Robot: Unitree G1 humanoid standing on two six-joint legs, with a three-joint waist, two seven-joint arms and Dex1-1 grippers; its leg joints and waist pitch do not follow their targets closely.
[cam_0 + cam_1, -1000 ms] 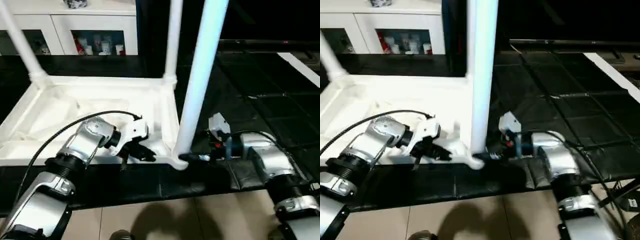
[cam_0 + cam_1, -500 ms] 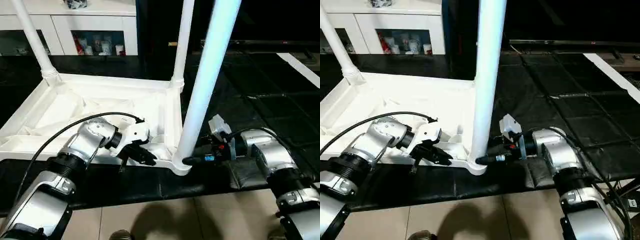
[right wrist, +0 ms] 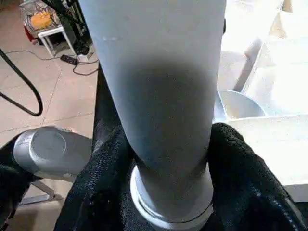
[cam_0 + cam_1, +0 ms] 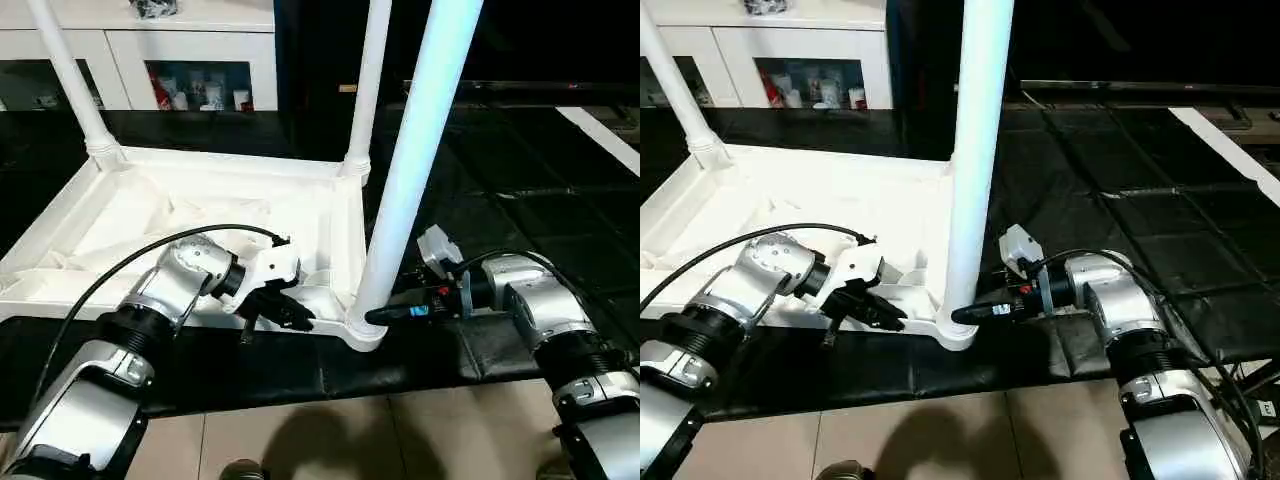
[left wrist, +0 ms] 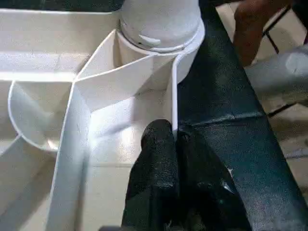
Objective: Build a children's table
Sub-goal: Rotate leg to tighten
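Observation:
The children's table (image 4: 200, 200) lies upside down on a black mat, white, with its ribbed underside facing up. Three legs stand up from its corners: the near right leg (image 4: 415, 170), the far right leg (image 4: 368, 85) and the far left leg (image 4: 70, 80). My left gripper (image 4: 295, 318) is shut on the thin front rim wall (image 5: 174, 96) close to the near right corner. From the right side, my right gripper (image 4: 375, 316) reaches the base of the near right leg (image 3: 159, 86), with its black fingers (image 3: 103, 163) pressed against both sides, just above the socket.
A white glass-door cabinet (image 4: 190, 50) stands behind the table. The black mat (image 4: 520, 200) stretches to the right and back. Beige floor tiles (image 4: 350, 440) begin at the mat's near edge. A black cable (image 4: 130, 265) loops over my left forearm.
The table has shifted slightly. My right gripper's fingers have closed in around the base of the near right leg. The left gripper keeps its hold on the rim.

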